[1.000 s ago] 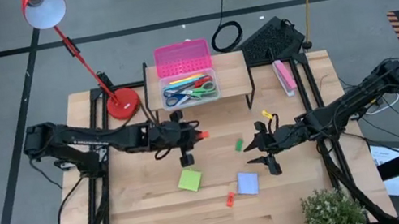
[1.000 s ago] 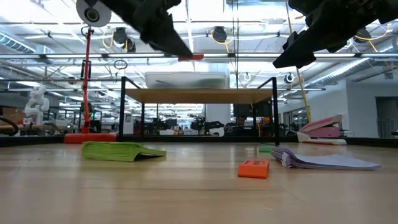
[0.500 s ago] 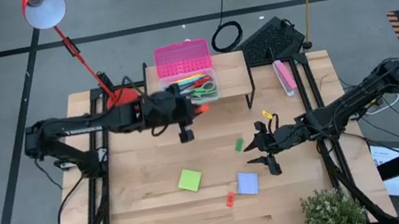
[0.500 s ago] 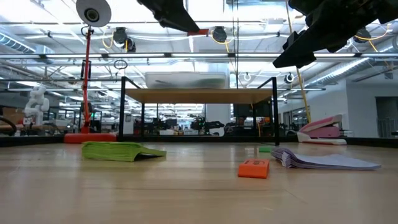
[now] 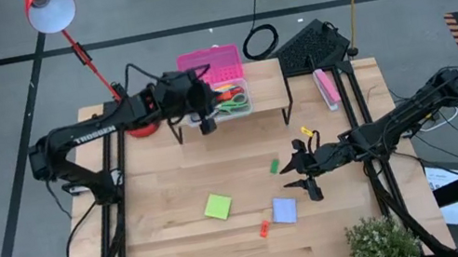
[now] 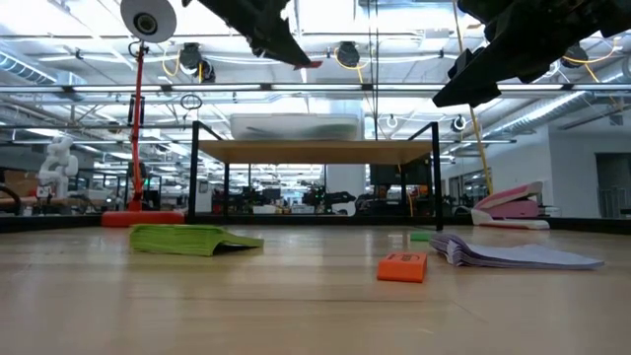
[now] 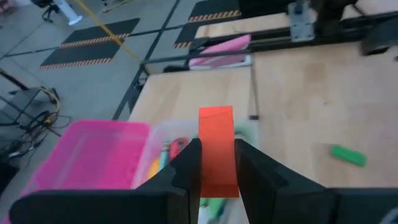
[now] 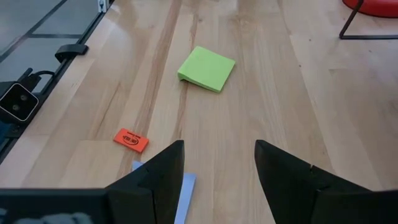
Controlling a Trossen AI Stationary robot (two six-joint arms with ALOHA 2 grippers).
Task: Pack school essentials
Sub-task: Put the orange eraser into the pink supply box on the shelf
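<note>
Left gripper (image 7: pixel 217 162), clamped on my red eraser (image 7: pixel 217 149), has moved up-frame over the clear box (image 5: pixel 217 102); right gripper (image 8: pixel 217 171) waits center-right, fingers apart.

L gripper (image 5: pixel 205 123) w/ red eraser (image 7: pixel 217 151) pinched betw fingers | moved from mid-table, beside green pad, up & back to raised shelf | now over clear box (image 5: pixel 217 104) | low view: higher than before
</note>
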